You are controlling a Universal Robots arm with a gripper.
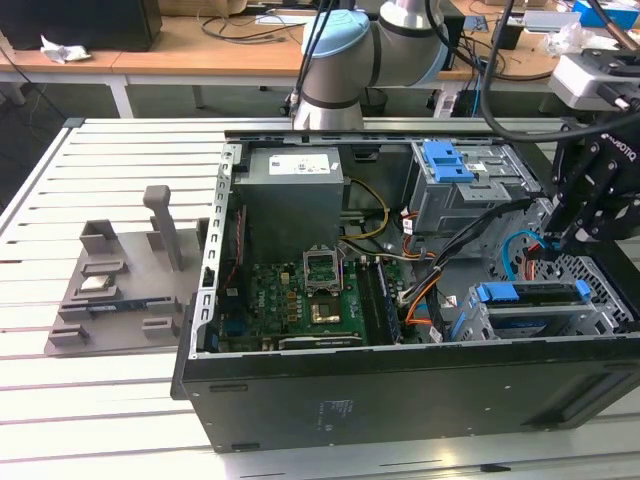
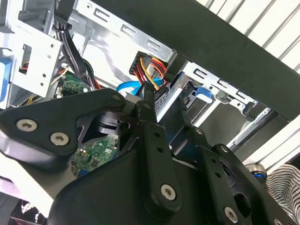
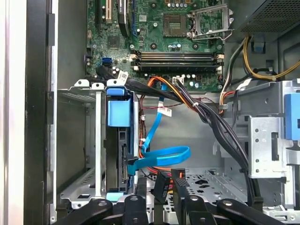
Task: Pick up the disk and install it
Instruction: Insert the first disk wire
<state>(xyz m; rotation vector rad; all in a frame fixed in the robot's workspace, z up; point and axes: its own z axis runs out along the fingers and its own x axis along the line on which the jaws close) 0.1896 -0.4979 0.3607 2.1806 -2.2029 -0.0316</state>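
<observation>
On the white table (image 1: 110,400), a big black computer case (image 1: 400,410) with its side open. Inside, a green board (image 1: 300,295) full of little parts, plus lots of wires (image 1: 440,255).

At the exterior view's right, the black gripper (image 1: 553,240), up at about the height of the case's open top. Hangs near a grey metal cage (image 1: 610,300).

In that cage, the disk (image 1: 535,295), silver with a blue plastic frame. Sits tucked in its slot already (blue edge facing up out of the case).

In the first wrist view, the same disk (image 3: 118,117) on its edge between thin metal walls. A curly blue flat cable (image 3: 161,157) right beside it, with the gripper (image 3: 169,183) close by.

In the second wrist view, the gripper (image 2: 163,107) with its fingers (image 2: 150,126) a little apart. Holds nothing between them.

Farther back in the case, a blue latch (image 1: 448,160) on top of another grey box. On the table at the exterior view's left, a grey tray (image 1: 100,310), well apart from the case.
</observation>
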